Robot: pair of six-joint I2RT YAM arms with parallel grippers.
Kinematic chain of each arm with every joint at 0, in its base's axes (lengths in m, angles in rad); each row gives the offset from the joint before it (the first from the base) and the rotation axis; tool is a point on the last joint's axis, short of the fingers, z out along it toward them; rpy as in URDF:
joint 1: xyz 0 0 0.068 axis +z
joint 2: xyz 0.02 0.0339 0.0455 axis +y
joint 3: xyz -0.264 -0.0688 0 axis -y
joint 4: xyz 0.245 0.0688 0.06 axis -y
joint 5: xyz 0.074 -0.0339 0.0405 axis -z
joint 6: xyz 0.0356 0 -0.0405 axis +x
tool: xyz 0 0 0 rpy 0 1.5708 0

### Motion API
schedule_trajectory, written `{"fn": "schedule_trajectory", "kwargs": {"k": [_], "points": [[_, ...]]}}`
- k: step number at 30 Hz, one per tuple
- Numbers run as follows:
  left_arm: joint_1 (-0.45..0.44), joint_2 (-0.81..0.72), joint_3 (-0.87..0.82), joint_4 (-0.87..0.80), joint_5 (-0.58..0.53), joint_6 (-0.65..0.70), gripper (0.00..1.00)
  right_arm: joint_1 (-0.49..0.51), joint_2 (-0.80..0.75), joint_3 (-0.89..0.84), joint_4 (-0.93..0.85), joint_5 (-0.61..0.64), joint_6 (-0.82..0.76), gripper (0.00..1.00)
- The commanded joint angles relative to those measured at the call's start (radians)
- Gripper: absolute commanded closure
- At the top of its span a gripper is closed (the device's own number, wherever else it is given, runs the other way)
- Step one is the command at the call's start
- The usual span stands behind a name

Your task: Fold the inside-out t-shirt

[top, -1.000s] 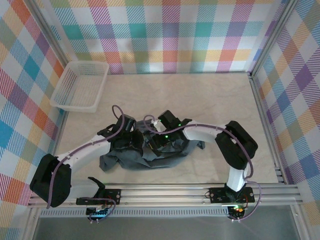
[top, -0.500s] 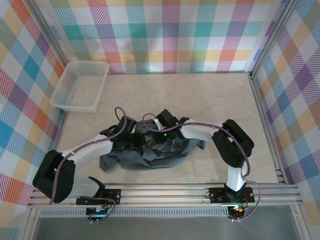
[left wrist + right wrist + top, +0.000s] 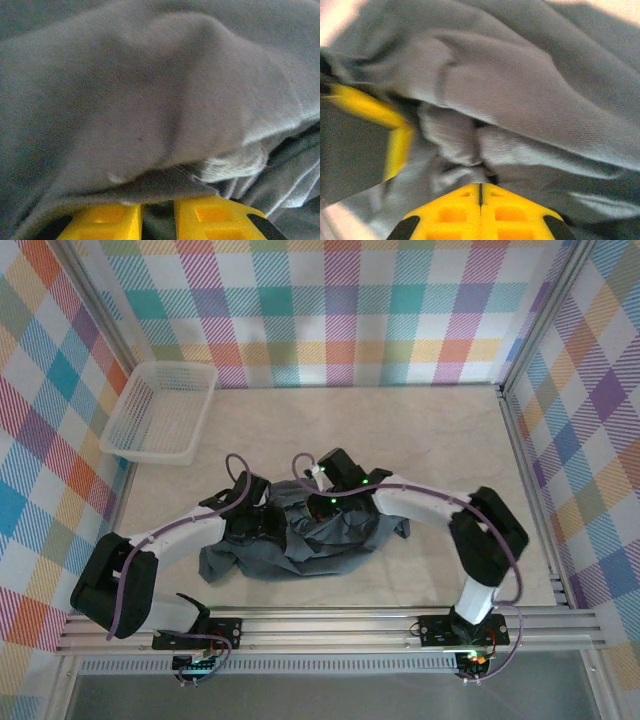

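- Far left, at the back of the worktop (image 3: 420, 440): a white mesh basket (image 3: 150, 454) stands well apart from the action.
- Left of centre: the left gripper (image 3: 157, 207) is down on the left half of the cloth. In the left wrist view its yellow fingers (image 3: 105, 220) stand nearly together with a slim dark gap between them. A hem of grey fabric is draped over their tips. It looks like a pinch on a fold, though the tips themselves are hidden.
- Centre, near the arms' bases: the inside-out t-shirt (image 3: 300, 550) lies crumpled in a wrinkled heap. Its long axis runs left to right across the worktop. No sleeve or collar can be told apart from above.
- Right of centre: the right gripper (image 3: 480, 192) meets the heap at its middle, close beside the left one. Its fingers (image 3: 515, 215) are pressed together to a hairline seam. Their tips show bare above the cloth, with no fold nipped there.
- The relation that counts: both grippers sit on the far side of the heap, so the shirt lies under them and toward the bases. Neither arm is clearly nearer. The two grippers are close together along the shirt's length, but the right one holds nothing, so the next move likely calls for a grip with it, then drawing them apart sideways to open the cloth out flat before any fold.
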Motion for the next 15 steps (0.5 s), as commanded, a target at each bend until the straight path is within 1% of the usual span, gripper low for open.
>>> {"fn": "schedule_trajectory", "kwargs": {"k": [1, 4, 5, 7, 8, 9, 10, 11, 15], "points": [[0.013, -0.063, 0.004, -0.02, -0.019, 0.031, 0.77, -0.035, -0.095, -0.032, 0.031, -0.093, 0.059, 1.0], [0.002, -0.144, 0.025, -0.089, -0.064, 0.034, 0.76, -0.044, -0.093, -0.035, -0.011, -0.05, 0.08, 1.0], [-0.029, -0.169, 0.047, -0.126, -0.114, 0.045, 0.76, -0.044, -0.084, -0.026, -0.038, -0.029, 0.1, 1.0], [-0.147, -0.187, 0.118, -0.211, -0.243, 0.081, 0.75, -0.045, -0.074, -0.02, -0.069, -0.006, 0.137, 0.96], [-0.203, -0.174, 0.165, -0.245, -0.279, 0.107, 0.75, -0.048, -0.078, -0.027, -0.064, -0.002, 0.153, 0.93], [-0.231, -0.149, 0.193, -0.257, -0.285, 0.126, 0.75, -0.05, -0.086, -0.038, -0.054, 0.001, 0.167, 0.91], [-0.25, -0.113, 0.22, -0.264, -0.283, 0.154, 0.75, -0.056, -0.098, -0.053, -0.04, 0.006, 0.181, 0.84], [-0.264, -0.072, 0.243, -0.266, -0.28, 0.186, 0.75, -0.064, -0.11, -0.067, -0.032, 0.011, 0.201, 0.8], [-0.276, 0.091, 0.321, -0.266, -0.244, 0.288, 0.74, -0.106, -0.171, -0.112, -0.031, 0.025, 0.229, 0.71]]}}
